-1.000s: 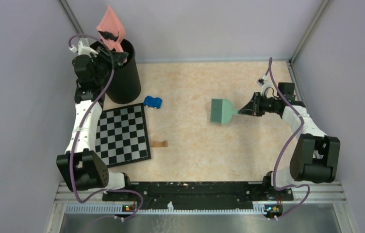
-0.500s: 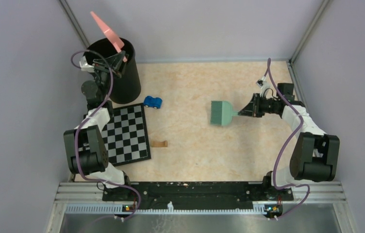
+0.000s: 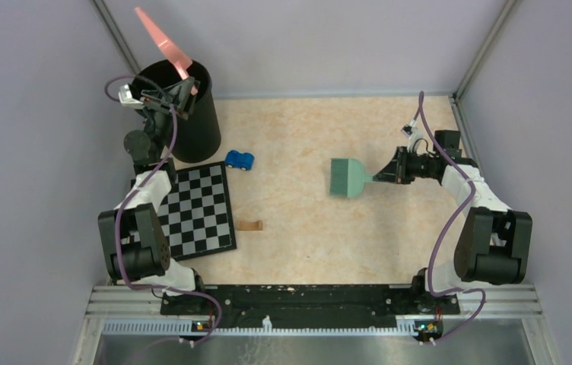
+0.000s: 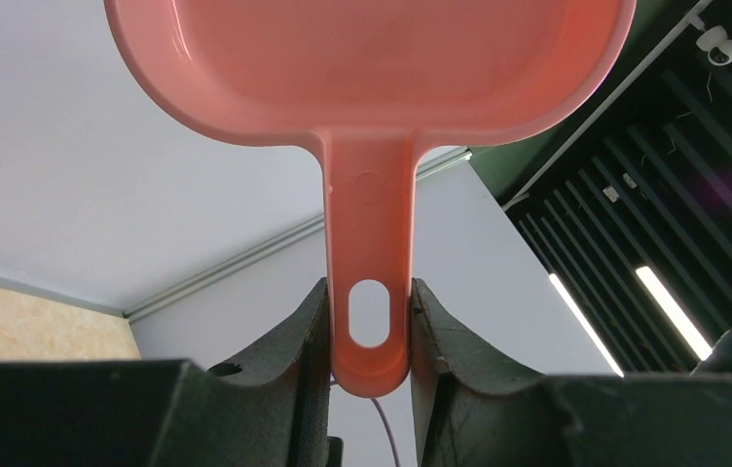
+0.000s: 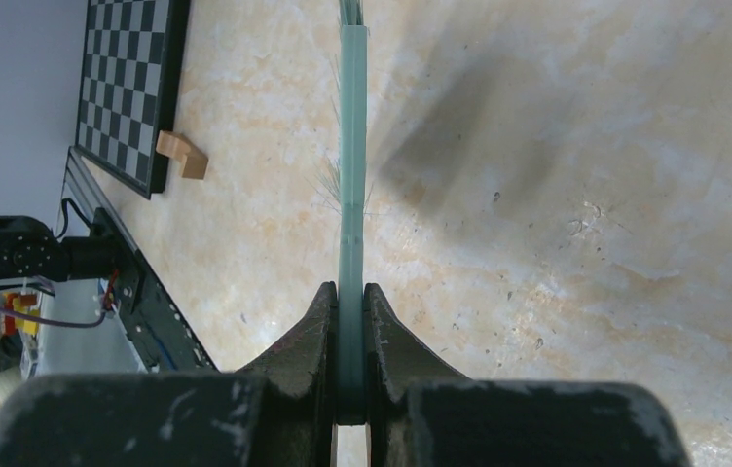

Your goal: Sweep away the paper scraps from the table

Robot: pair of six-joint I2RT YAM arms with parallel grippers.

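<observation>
My left gripper is shut on the handle of a pink dustpan, held tilted upward over the black bin at the back left. In the left wrist view the handle sits between both fingers, with the pan above. My right gripper is shut on the handle of a green brush over the middle right of the table. The right wrist view shows that handle edge-on between the jaws. The paper scraps are out of view.
A black-and-white chequered board lies at the left, with a small blue toy car just behind it. A small brown block lies by the board's right edge. Grey walls enclose the table.
The left arm drew back and turned, so the dustpan swung from broadside to edge-on and rose higher over the bin. The right arm and brush stayed put.
</observation>
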